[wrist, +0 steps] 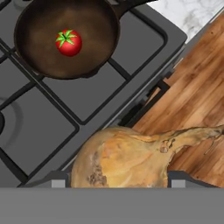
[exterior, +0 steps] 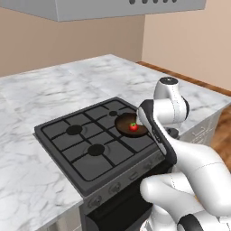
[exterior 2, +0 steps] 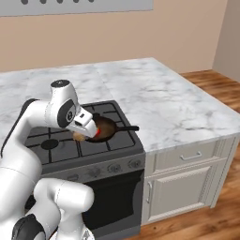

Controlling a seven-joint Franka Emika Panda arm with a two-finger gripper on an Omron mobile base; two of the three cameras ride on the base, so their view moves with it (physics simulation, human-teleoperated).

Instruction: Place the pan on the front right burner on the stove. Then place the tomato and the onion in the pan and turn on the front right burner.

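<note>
On the stove [exterior: 85, 149], the pan [exterior: 131, 125] sits over the front right burner, with the tomato [exterior: 133, 127] lying inside it. In the right base view the pan's handle [exterior 2: 126, 128] points right toward the marble counter [exterior 2: 173, 108], and the arm leans over the stove's front edge. The gripper [wrist: 114, 181] is closed on the onion [wrist: 127, 157], which hangs just off the pan's near rim, above the stove's front edge and the wood floor [wrist: 197, 96], its stem tip pointing sideways.
</note>
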